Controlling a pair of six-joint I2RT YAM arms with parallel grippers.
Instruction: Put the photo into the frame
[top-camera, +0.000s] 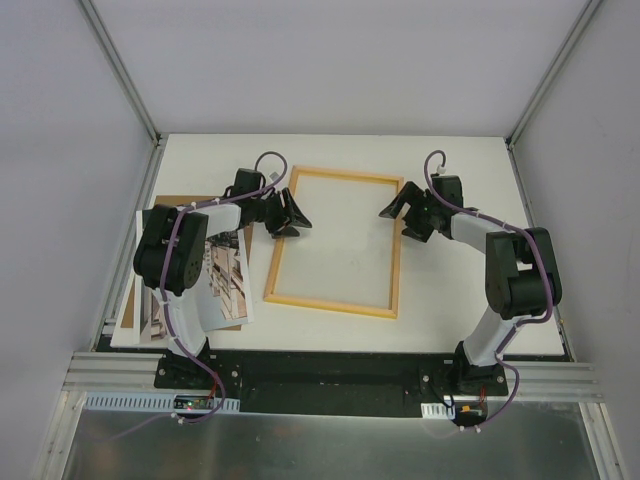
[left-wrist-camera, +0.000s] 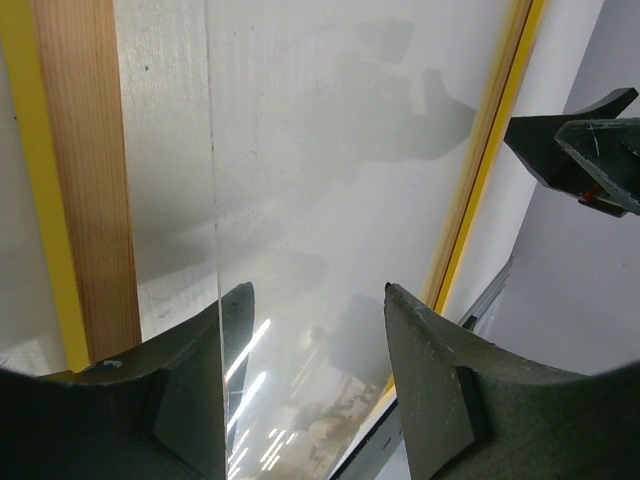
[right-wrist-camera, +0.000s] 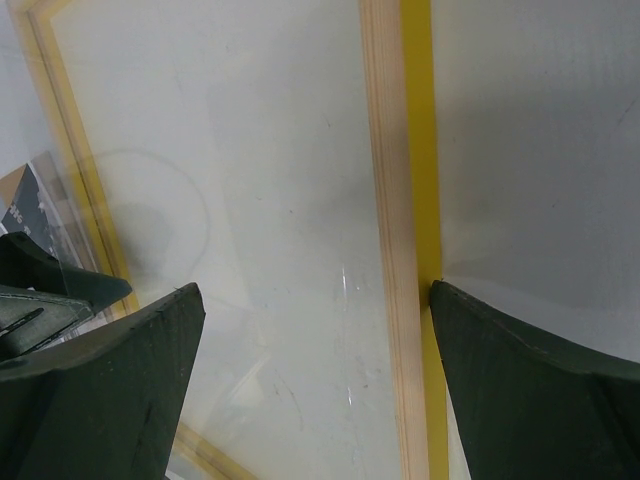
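Top external: the frame (top-camera: 334, 303) lies flat mid-desk (top-camera: 455, 290), pale wood back up, yellow showing at the rail edges in the wrist views. The photo (top-camera: 226, 278) is on the left side of the desk, on a brown backing board (top-camera: 176, 203), partly hidden under the left arm and just beside the frame.

The left pincer (top-camera: 290, 221) is at the frame's left rail, far end. Left wrist: fingers spread, nothing between them, with the gap over the clear pane (left-wrist-camera: 330, 150) just inside the rail.

The right pincer (top-camera: 397, 221) is at the right rail, far end. Right wrist: fingers (right-wrist-camera: 100, 390) wide apart, gripping nothing, with the rail running between them. Can't tell whether either pincer touches the frame.
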